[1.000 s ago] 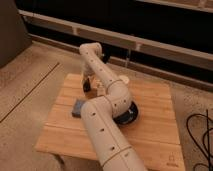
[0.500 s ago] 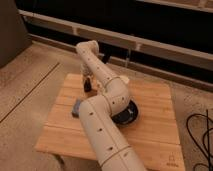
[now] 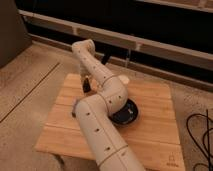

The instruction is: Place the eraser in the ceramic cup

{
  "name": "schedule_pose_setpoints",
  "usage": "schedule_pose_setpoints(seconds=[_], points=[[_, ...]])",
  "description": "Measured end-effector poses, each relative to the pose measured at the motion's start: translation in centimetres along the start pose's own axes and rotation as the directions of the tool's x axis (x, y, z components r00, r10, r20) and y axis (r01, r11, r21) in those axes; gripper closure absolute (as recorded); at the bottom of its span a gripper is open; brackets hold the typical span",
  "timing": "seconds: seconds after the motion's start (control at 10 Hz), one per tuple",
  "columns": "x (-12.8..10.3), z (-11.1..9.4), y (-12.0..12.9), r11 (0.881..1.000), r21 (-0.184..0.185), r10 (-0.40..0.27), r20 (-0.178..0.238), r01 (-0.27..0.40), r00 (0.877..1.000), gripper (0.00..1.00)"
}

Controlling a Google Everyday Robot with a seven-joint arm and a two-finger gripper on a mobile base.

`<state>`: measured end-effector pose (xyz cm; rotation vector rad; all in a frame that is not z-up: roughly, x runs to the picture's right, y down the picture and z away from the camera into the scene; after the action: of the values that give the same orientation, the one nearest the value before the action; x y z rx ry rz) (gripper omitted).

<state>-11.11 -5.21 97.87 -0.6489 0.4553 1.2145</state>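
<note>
Claw low over the wooden surface, left of the ceramic cup; grip state impossible to tell. Best to confirm the eraser is secure, then centre above the cup rim before release.

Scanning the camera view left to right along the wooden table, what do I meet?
Blue-grey block poking out beside the arm, then the tool low over the table's far-left part, the ceramic cup behind the arm's elbow, and the dark bowl.
</note>
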Motion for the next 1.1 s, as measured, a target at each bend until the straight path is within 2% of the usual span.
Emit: schedule_pose_setpoints(seconds=[0.3,0.5,0.7,1.1], points=[[-0.2,-1.4,0.1,1.000,0.012,0.007,0.011,-0.007,1.000,1.00],[0.1,-1.6,-0.3,1.000,0.026,0.017,-0.001,-0.017,1.000,1.00],[1.3,-1.5,-1.7,0.995,0.095,0.010,-0.049,-0.005,0.999,1.00],[1.4,-1.5,-1.9,0.995,0.100,0.008,-0.051,-0.003,0.999,1.00]])
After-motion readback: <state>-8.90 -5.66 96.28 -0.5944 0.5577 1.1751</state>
